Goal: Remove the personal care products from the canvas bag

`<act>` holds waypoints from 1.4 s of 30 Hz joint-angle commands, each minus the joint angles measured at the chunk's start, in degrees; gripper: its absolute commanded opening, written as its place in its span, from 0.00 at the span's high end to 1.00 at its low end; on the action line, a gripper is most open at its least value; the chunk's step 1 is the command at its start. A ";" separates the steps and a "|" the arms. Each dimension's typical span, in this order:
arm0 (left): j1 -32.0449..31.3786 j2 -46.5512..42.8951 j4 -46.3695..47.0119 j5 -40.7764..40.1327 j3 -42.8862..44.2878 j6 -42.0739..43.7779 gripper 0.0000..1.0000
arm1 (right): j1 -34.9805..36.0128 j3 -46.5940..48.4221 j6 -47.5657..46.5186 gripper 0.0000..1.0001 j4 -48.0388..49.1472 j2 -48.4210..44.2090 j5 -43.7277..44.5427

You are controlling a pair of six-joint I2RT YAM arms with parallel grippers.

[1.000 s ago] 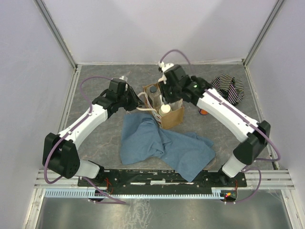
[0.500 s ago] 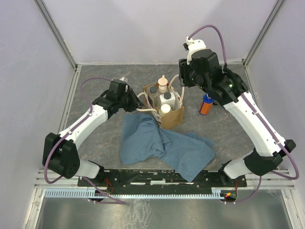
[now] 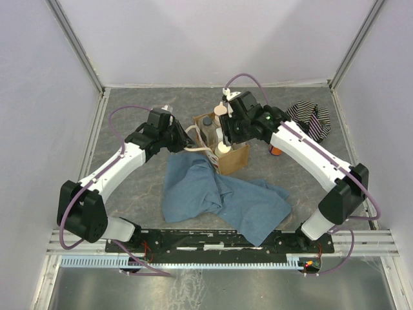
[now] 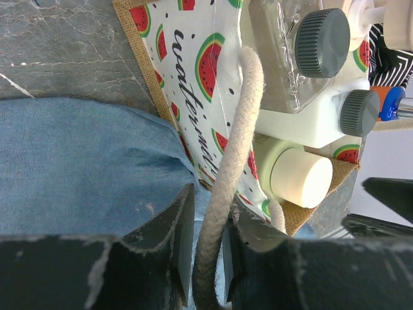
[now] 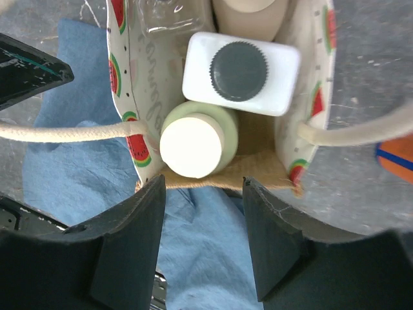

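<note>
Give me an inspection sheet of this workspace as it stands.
Surface: grey stone-look table; no spills seen.
Job's things: canvas bag upright, holding pale green bottle, white bottle, clear bottle and tan bottle; orange bottle outside the bag.
Clutter: blue-grey cloth against the bag; striped cloth at far right.
Grippers: left gripper shut on rope handle; right gripper open above the pale green bottle.
Cables: purple cables looped along both arms.
Surroundings: plain walls; nothing else seen.
</note>
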 commanded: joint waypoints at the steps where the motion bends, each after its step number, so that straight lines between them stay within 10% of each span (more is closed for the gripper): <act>1: -0.36 -1.43 1.01 0.33 -0.11 -1.64 0.71 | 0.07 -1.90 2.94 0.41 7.04 1.26 -4.34; 15: -0.30 -1.13 0.92 0.25 -0.50 -1.46 0.71 | 1.15 -3.14 2.85 0.29 8.43 6.84 -1.99; 28: -0.28 -1.13 0.69 0.40 -0.44 -1.21 0.71 | 4.21 0.93 0.01 0.52 3.33 6.21 8.23; 42: -0.28 -2.36 -0.21 -0.05 -0.59 -0.93 0.71 | 3.36 22.83 -2.85 0.51 -8.68 -3.55 18.19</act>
